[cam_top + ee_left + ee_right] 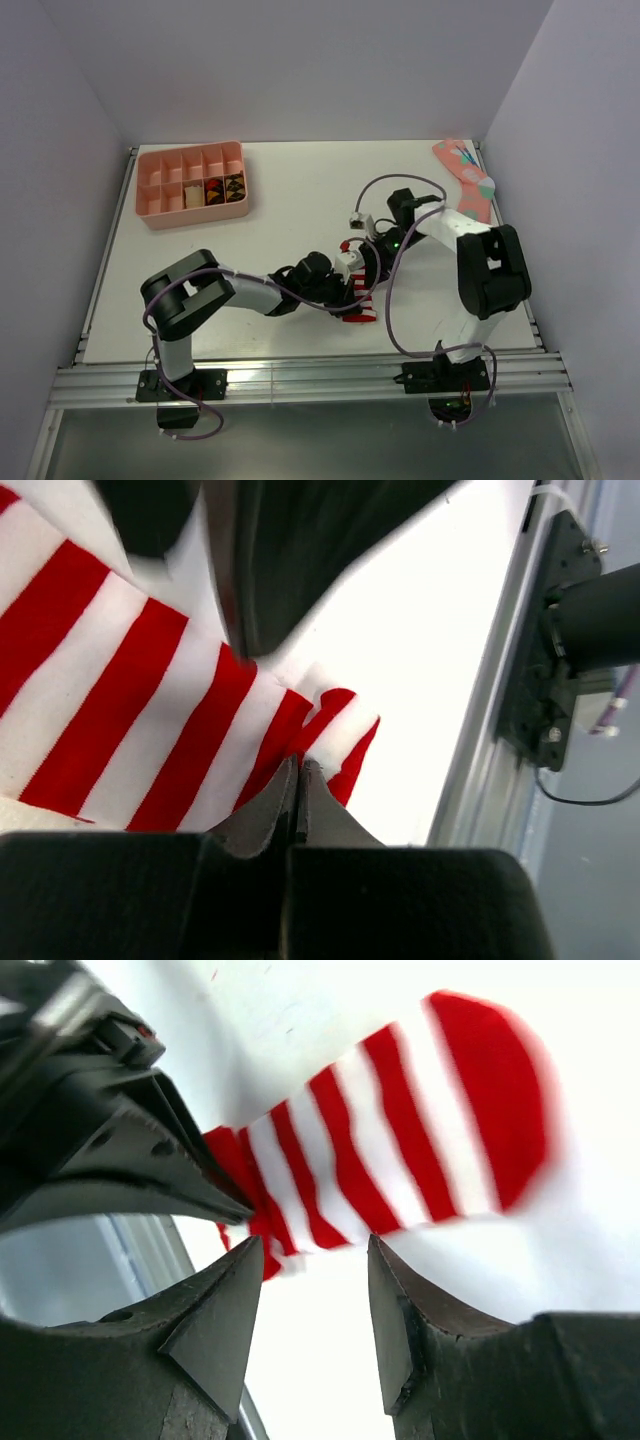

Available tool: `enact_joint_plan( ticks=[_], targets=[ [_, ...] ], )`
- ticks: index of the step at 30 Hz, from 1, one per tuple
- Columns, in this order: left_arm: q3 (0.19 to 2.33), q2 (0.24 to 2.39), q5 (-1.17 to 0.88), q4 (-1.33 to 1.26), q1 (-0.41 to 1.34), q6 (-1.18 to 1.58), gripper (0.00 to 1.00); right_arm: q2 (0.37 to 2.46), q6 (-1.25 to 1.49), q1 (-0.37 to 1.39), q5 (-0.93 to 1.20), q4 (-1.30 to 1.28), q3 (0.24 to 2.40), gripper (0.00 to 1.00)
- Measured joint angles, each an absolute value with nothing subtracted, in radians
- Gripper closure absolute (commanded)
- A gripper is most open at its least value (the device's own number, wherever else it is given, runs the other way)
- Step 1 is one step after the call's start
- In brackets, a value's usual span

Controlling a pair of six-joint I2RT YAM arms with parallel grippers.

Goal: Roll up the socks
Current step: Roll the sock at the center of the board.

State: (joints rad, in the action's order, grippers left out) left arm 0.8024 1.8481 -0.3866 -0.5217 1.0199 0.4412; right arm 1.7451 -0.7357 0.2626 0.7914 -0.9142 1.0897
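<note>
Left jaws clamp striped sock (120,700) edge | right jaws parted beside it

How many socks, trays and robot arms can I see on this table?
Socks in view: 5 (red-and-white striped sock, pink patterned sock, three rolled socks in the tray)
Trays: 1 (pink compartment tray)
Robot arms: 2 (left arm, right arm)
Total: 8

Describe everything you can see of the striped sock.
The striped sock is soft-looking knit, red and white bands with a solid red rounded toe. It lies on the white table near the front edge. The left claw is shut on its crumpled cuff end; the right claw stands open just short of it.
</note>
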Motion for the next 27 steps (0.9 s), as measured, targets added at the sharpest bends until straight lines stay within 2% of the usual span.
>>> enact_joint_plan(
  ticks=[8, 17, 23, 27],
  targets=[
    [0.835, 1.899, -0.507, -0.514, 0.962, 0.54, 1.0, 1.496, -0.717, 0.152, 0.792, -0.782, 0.952, 0.47],
    [0.98, 1.979, -0.633, -0.307, 0.9, 0.64, 1.0, 1.267, -0.884, 0.152, 0.784, -0.756, 0.757, 0.49],
    [1.078, 2.051, -0.732, -0.169, 0.869, 0.686, 1.0, 1.119, -0.959, 0.244, 0.759, -0.738, 0.659, 0.48],
    [1.116, 2.069, -0.766, -0.084, 0.867, 0.694, 1.0, 1.05, -0.956, 0.368, 0.714, -0.694, 0.588, 0.48]
  ],
)
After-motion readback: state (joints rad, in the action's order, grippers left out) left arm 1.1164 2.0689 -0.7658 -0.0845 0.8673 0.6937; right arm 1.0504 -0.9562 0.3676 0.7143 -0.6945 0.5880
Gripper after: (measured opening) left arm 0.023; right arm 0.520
